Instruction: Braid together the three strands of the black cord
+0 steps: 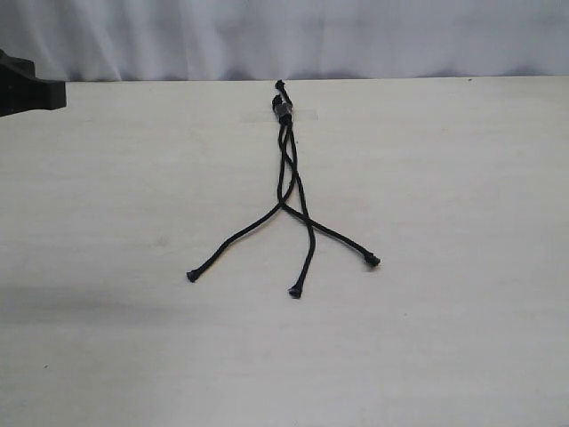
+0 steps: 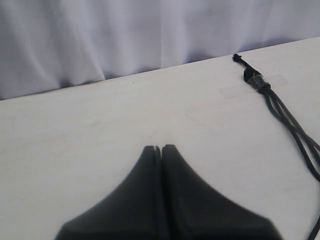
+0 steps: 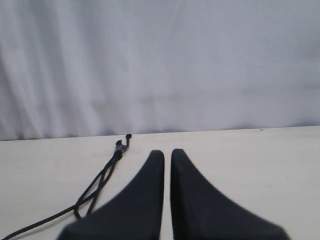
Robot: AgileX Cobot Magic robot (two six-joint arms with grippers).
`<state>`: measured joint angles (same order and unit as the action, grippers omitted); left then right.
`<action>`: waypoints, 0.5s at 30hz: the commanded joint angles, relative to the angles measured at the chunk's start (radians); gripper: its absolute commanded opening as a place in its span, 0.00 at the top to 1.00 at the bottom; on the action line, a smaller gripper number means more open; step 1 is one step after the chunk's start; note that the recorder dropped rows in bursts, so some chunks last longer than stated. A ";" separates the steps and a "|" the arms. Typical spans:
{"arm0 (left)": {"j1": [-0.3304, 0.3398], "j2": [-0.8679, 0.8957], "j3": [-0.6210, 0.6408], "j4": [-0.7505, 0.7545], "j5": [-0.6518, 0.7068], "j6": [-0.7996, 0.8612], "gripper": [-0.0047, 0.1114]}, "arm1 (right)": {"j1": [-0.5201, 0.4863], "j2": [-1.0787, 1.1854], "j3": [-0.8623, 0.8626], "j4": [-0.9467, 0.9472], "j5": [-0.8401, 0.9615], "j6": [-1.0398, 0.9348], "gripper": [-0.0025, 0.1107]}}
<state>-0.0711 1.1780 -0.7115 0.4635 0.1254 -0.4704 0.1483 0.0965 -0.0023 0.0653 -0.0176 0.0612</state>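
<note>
The black cord (image 1: pixel 284 110) lies on the pale table, its knotted end held under clear tape (image 1: pixel 305 114) near the far edge. From there the three strands run toward the front, twist loosely and cross at mid-length. Then they fan out: one to the left (image 1: pixel 236 238), one in the middle (image 1: pixel 310 245), one to the right (image 1: pixel 342 238). Each ends in a small knobbed tip. My left gripper (image 2: pixel 161 148) is shut and empty, well to the side of the knot (image 2: pixel 252 78). My right gripper (image 3: pixel 167 152) is shut with a slim gap, holding nothing, beside the cord (image 3: pixel 95 187).
A white curtain (image 1: pixel 284 36) hangs behind the table's far edge. A black part of the left arm (image 1: pixel 27 93) juts in at the far left of the exterior view. The right arm is outside that view. Pale tabletop (image 1: pixel 444 338) surrounds the cord.
</note>
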 commanded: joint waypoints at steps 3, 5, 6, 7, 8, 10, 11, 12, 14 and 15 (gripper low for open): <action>0.001 -0.007 0.002 -0.004 -0.006 -0.006 0.96 | -0.053 -0.082 0.002 0.003 0.134 -0.024 0.94; 0.001 -0.007 0.002 -0.004 -0.006 -0.006 0.96 | -0.053 -0.096 0.002 0.003 0.177 -0.024 0.94; 0.001 -0.007 0.002 -0.004 -0.006 -0.006 0.96 | -0.053 -0.096 0.002 0.003 0.193 -0.024 0.94; 0.001 -0.007 0.002 -0.004 -0.006 -0.006 0.96 | -0.053 -0.096 0.002 0.003 0.207 -0.024 0.94; 0.001 -0.007 0.002 -0.004 -0.006 -0.006 0.96 | -0.053 -0.096 0.002 0.003 0.217 -0.024 0.94; 0.001 -0.007 0.002 -0.004 -0.006 -0.006 0.96 | -0.053 -0.096 0.002 0.003 0.226 -0.024 0.94; 0.001 -0.007 0.002 -0.004 -0.006 -0.006 0.96 | -0.053 -0.096 0.002 0.003 0.228 -0.024 0.94; 0.001 -0.007 0.002 -0.004 -0.006 -0.006 0.96 | -0.053 -0.096 0.002 0.003 0.228 -0.024 0.94; 0.001 -0.007 0.002 -0.004 -0.006 -0.006 0.96 | -0.053 -0.096 0.002 0.003 0.228 -0.024 0.94; 0.001 -0.007 0.002 -0.004 -0.006 -0.006 0.96 | -0.053 -0.096 0.002 0.003 0.228 -0.024 0.94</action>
<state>-0.0711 1.1780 -0.7115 0.4635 0.1254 -0.4704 0.1033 0.0053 -0.0023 0.0671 0.2034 0.0452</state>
